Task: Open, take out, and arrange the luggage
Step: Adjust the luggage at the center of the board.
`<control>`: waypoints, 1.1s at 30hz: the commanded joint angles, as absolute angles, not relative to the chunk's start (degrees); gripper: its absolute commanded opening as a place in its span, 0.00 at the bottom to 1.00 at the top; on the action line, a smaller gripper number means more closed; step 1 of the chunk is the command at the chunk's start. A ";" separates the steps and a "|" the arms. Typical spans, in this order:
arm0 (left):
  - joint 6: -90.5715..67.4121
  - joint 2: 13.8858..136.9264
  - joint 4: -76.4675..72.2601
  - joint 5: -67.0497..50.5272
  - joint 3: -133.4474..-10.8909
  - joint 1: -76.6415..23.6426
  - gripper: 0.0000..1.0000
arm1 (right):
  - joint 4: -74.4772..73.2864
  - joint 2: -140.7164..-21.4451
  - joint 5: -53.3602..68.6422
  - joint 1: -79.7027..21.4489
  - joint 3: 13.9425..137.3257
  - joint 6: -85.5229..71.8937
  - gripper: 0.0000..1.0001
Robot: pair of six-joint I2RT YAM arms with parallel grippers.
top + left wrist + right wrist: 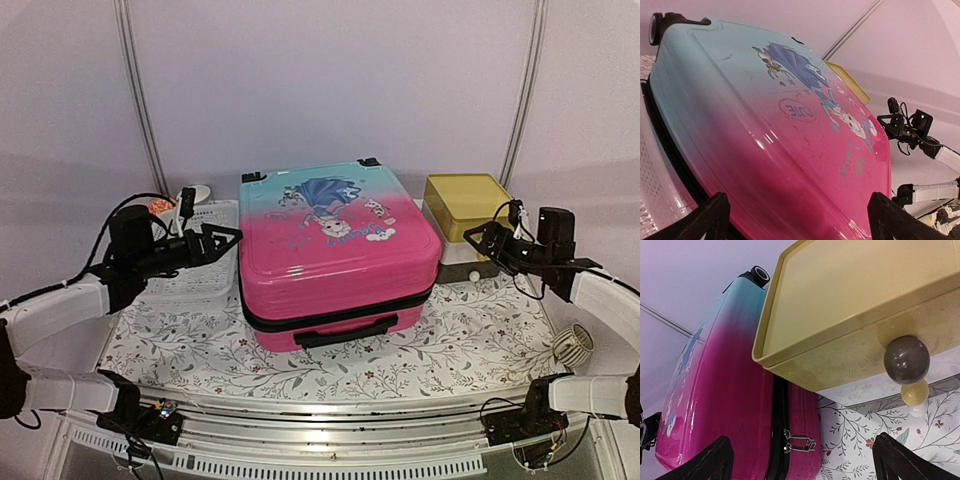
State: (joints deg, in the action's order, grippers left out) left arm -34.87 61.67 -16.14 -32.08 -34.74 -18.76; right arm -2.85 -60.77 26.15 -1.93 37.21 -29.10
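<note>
1. While the luggage [335, 245] lies flat and closed in the middle of the table [470, 330], handle [345, 331] toward the arms and wheels [254, 177] at the far edge, nothing of the task looks done.
2. Zipper band [330, 315] runs closed along every side I can see. Judgement: unzip, lift the lid, take out and arrange are all left.
3. Left gripper [225, 240]: jaws spread wide, holding nothing, just off the case's left side, over the white basket [195, 270].
4. Right gripper [475, 243]: jaws spread wide, empty, beside the yellow-topped drawer box [465, 205], apart from the case.
5. Zipper pulls [799, 441] show only in the right wrist view, low on the seam of the case's right side, below the box. In the top view they are too small to find.
6. Hidden: the case's contents, plus the rear run of the zipper.
7. Cut off or unclear: the left arm covers part of the basket, and the small items behind it are hard to make out. The left wrist view is mostly lid.
8. Can't tell whether the pulls are locked together.
</note>
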 commanded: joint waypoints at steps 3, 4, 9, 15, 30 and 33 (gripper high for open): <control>-32.73 65.47 -14.86 -29.53 -36.96 -22.72 0.98 | -4.37 -61.24 23.86 -7.40 39.60 -29.13 0.99; -32.59 66.04 -14.91 -28.96 -37.12 -23.05 0.98 | -4.50 -61.53 23.59 -8.71 39.96 -29.06 0.99; -31.86 67.79 -15.01 -25.99 -37.77 -23.55 0.98 | -5.38 -62.38 20.50 -13.80 42.56 -29.22 0.99; -30.59 68.96 -10.99 -23.71 -40.61 -23.60 0.98 | -8.50 -57.59 12.48 -14.68 42.81 -36.67 0.99; -36.24 72.43 -5.10 -24.20 -45.20 -23.77 0.98 | -7.46 -58.26 18.61 -24.52 44.59 -40.35 0.99; -37.93 73.11 -5.21 -25.51 -45.09 -24.47 0.98 | -7.88 -60.18 17.70 -25.48 45.72 -39.46 0.99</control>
State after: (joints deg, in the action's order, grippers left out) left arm -35.29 72.03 -6.00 -23.83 -44.14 -23.00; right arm -9.37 -58.30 17.19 -24.05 43.03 -40.16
